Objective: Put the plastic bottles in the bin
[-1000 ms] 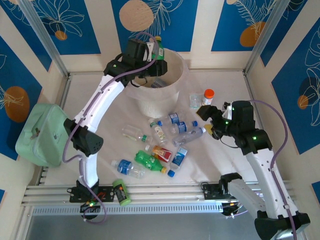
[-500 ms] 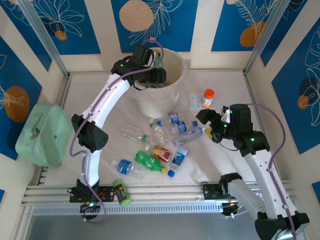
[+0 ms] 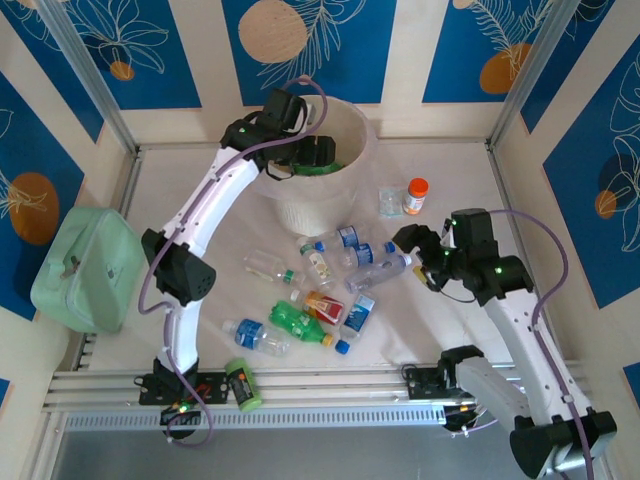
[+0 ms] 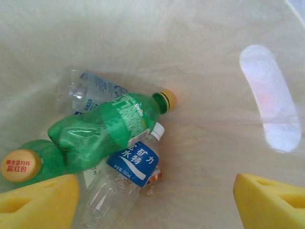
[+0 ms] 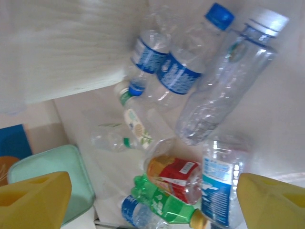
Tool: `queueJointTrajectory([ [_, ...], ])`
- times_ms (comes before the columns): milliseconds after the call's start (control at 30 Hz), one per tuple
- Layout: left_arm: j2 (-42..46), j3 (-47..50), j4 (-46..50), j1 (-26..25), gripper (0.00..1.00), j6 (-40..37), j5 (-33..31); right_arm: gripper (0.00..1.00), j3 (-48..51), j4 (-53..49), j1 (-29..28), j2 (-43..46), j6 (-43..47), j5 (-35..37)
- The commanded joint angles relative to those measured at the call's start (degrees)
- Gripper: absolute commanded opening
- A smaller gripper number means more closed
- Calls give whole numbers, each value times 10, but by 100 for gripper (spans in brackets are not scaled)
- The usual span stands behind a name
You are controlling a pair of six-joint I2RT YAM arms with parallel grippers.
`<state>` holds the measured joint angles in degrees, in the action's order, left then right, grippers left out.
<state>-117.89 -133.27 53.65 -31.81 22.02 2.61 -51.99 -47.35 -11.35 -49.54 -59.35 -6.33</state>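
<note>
The bin (image 3: 300, 200), white and ribbed, stands at the back centre. My left gripper (image 3: 318, 152) hangs open over its mouth, with a green bottle (image 3: 322, 166) lying loose just beneath it. Inside the bin, the left wrist view finds that green bottle (image 4: 100, 129) resting on a clear blue-labelled bottle (image 4: 124, 167), beside another clear bottle (image 4: 90, 88) and a second green one (image 4: 28, 162). Nothing sits between the left gripper's (image 4: 155, 205) yellow fingertips (image 4: 38, 200). Several plastic bottles (image 3: 330, 285) lie on the table. My right gripper (image 3: 418, 252) is open above their right side. The right wrist view has a red-labelled bottle (image 5: 176, 174) between the right gripper's (image 5: 152, 200) spread fingers.
A pale green boxy container (image 3: 85, 270) sits at the left edge. A small orange-capped bottle (image 3: 415, 195) stands right of the bin. A short green-and-black cylinder (image 3: 240, 385) lies by the left arm's base. Patterned walls close in the table on three sides.
My left gripper has opened and the green bottle it held has dropped into the bin. My right gripper has moved slightly nearer and lower, still open.
</note>
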Motion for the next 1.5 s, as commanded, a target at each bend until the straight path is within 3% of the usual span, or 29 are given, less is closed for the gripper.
queueJointTrajectory([
  [0,48,-20,-3,4,84,-10,2,90,-15,-38,-9,-10,6,38],
  [133,97,14,-36,2,84,-12,20,90,-10,-38,-13,-39,5,50],
  [433,349,362,-292,0,91,11,129,88,-11,-13,-25,-137,-1,78],
  [667,483,552,-389,0,100,62,188,86,-6,27,-27,-223,-19,77],
  [1167,503,631,-398,0,100,109,216,83,-10,83,-34,-331,-55,70],
  [1467,506,633,-382,0,100,94,217,81,-4,104,-32,-366,-80,82],
])
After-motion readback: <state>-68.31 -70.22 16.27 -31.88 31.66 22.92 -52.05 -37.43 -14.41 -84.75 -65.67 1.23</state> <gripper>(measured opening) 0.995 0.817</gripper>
